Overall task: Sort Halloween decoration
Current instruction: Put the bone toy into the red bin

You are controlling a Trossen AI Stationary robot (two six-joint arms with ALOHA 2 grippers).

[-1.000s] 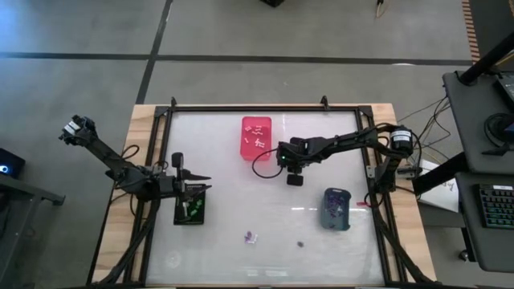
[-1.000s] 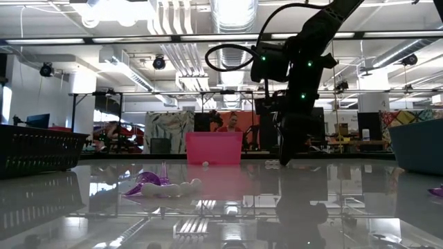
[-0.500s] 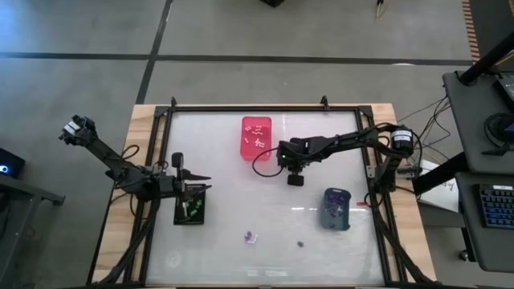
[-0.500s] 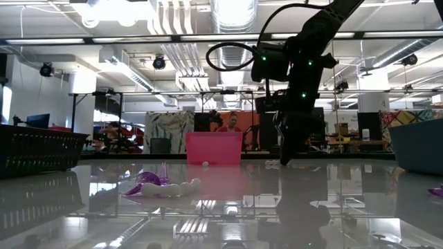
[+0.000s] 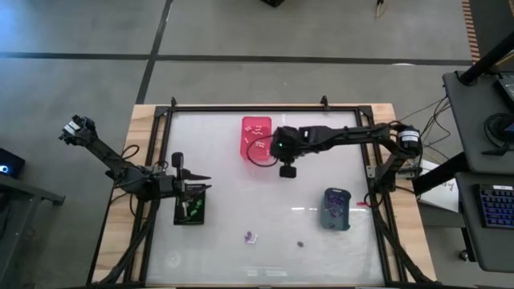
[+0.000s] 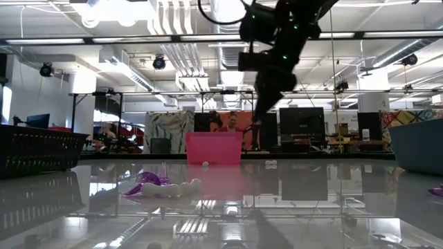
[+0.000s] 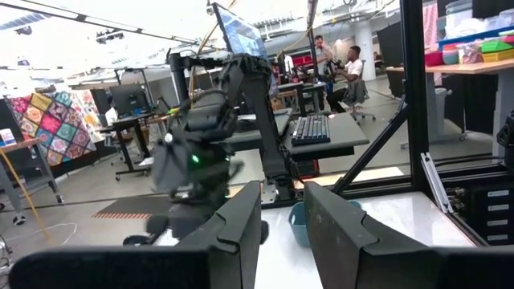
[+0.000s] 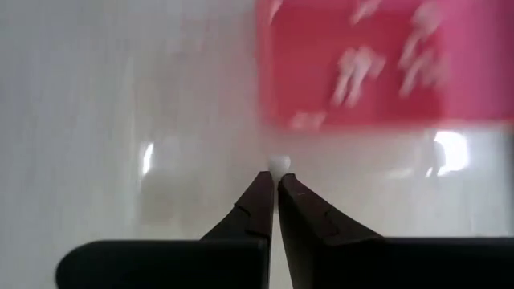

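Right gripper (image 8: 275, 178) lifted toward pink bin (image 5: 255, 137) of white pieces (image 5: 257, 130), clamped on white piece (image 8: 278, 166)

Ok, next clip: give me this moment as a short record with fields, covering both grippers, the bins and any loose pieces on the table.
right gripper: shut on white piece, raised beside pink bin
left gripper: waits above black bin, holds nothing visible
pink bin: white pieces inside
black bin: green pieces inside
grey-blue bin: purple pieces inside
loose on table: purple and white cluster; small dark piece
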